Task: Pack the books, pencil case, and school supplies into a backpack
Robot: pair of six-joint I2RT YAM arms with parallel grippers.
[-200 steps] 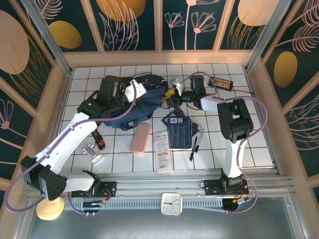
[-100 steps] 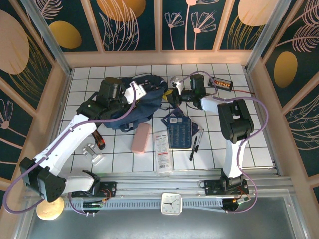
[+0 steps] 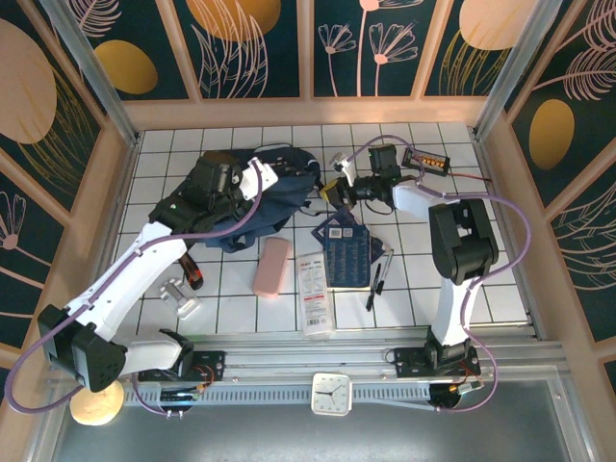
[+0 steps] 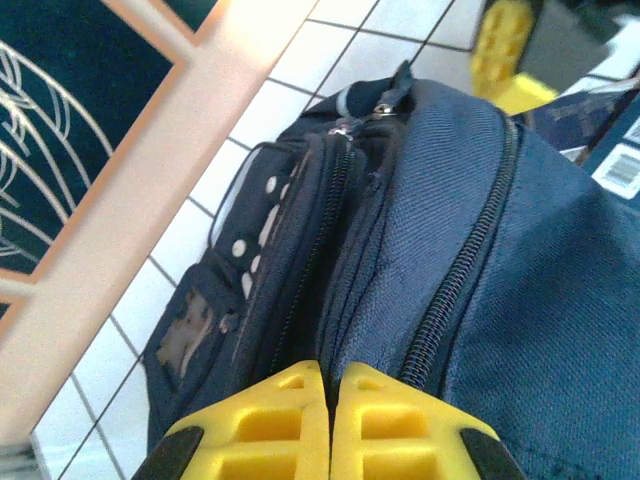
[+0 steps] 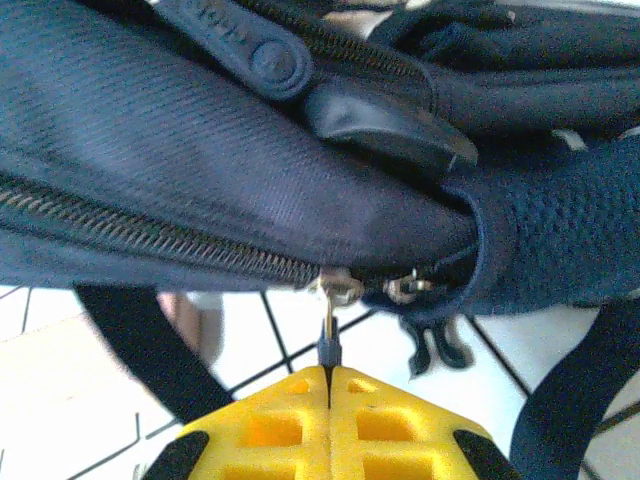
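Two claws are mine, and both are closed. My left claw [image 4: 328, 405] has its yellow fingers pressed together on a fold of the navy backpack [image 4: 540, 280], beside a zipper line. My right claw [image 5: 328, 390] pinches the small zipper pull [image 5: 328, 340] hanging under the backpack's side. The backpack lies at the far middle of the tiled table [image 3: 481, 279], between my arms. Nearer to my bases lie the pink pencil case [image 3: 272, 267], the navy book [image 3: 345, 252], the white booklet [image 3: 313, 292] and two pens [image 3: 378, 277], all outside the backpack.
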